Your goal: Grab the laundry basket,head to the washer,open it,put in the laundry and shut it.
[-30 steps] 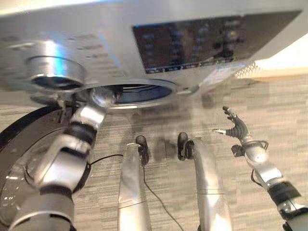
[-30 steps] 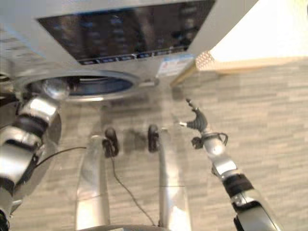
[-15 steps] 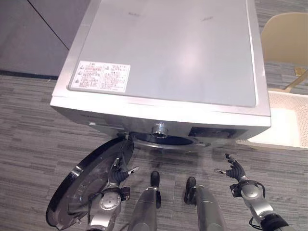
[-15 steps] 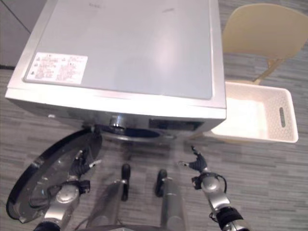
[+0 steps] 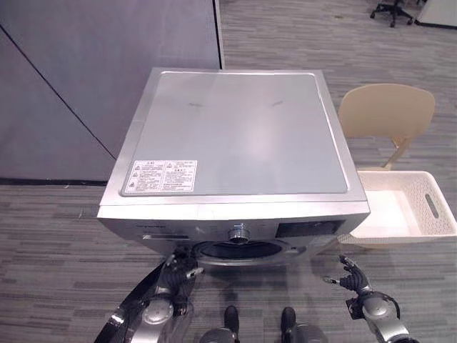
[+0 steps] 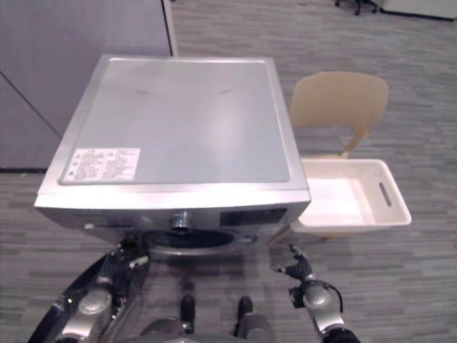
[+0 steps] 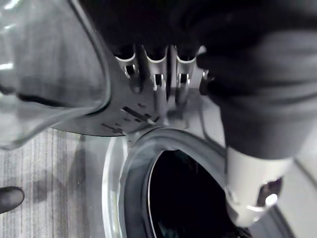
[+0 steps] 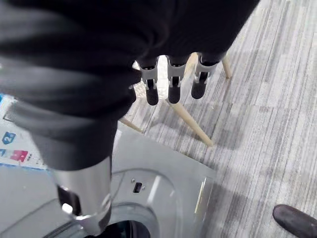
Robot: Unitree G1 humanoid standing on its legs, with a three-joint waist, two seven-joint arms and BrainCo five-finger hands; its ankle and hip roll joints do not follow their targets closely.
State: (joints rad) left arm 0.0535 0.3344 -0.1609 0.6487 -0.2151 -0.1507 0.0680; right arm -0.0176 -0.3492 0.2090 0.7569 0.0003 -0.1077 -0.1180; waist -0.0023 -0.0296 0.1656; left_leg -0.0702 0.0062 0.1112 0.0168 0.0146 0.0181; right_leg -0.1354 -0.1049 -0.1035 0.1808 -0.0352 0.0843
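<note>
- The head camera has swung up since a second ago: the eye views then looked close at the washer's [image 5: 235, 143] front, and now they look down on its whole flat top
- That is the camera moving, not the washer
- The round door [image 5: 136, 307] hangs open at the washer's front, on the robot's left side
- The left hand [image 5: 173, 275] is by the door's edge, its fingers [image 7: 157, 82] straight and holding nothing
- The right hand [image 6: 300, 270] is in front of the washer, open and empty
- The laundry basket [image 6: 357, 196] sits on a chair just beside the washer, on the robot's right; it looks empty
- So the clothes are likely in, and shutting the door looks like the next job
- The left wrist view shows the dark drum hole [image 7: 188, 198] from close, which the eye views barely show
</note>
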